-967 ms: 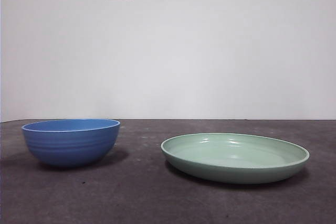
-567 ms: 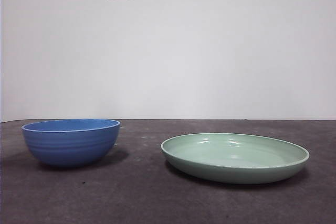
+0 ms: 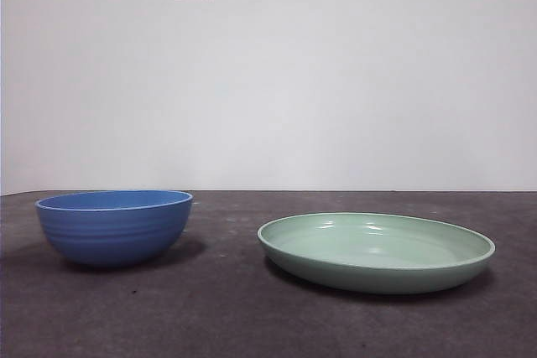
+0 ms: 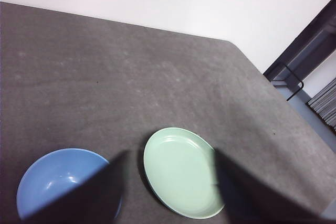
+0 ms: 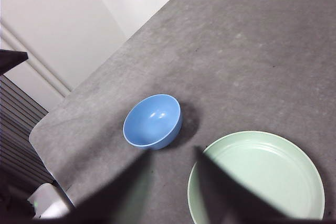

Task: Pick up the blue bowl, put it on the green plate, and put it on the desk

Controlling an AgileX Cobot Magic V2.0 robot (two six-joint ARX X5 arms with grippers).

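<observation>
Both pincers hang high, jaws spread and empty: the left gripper [image 4: 165, 192] above the deep ridged blue bowl [image 4: 60, 182], the right gripper [image 5: 170, 192] nearer the glossy mint-green plate [image 5: 257, 177]. Nothing has started; the bowl sits on the grey desk [image 3: 226, 316], so I judge a descent to its rim comes next.

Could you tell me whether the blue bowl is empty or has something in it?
Empty. The right wrist view looks into the blue bowl and shows only its bare blue inside; it stands upright on the desk.

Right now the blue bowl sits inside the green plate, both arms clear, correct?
Not quite. The blue bowl sits on the desk beside the green plate, apart from it, as the front view shows. Both arms are clear.
</observation>
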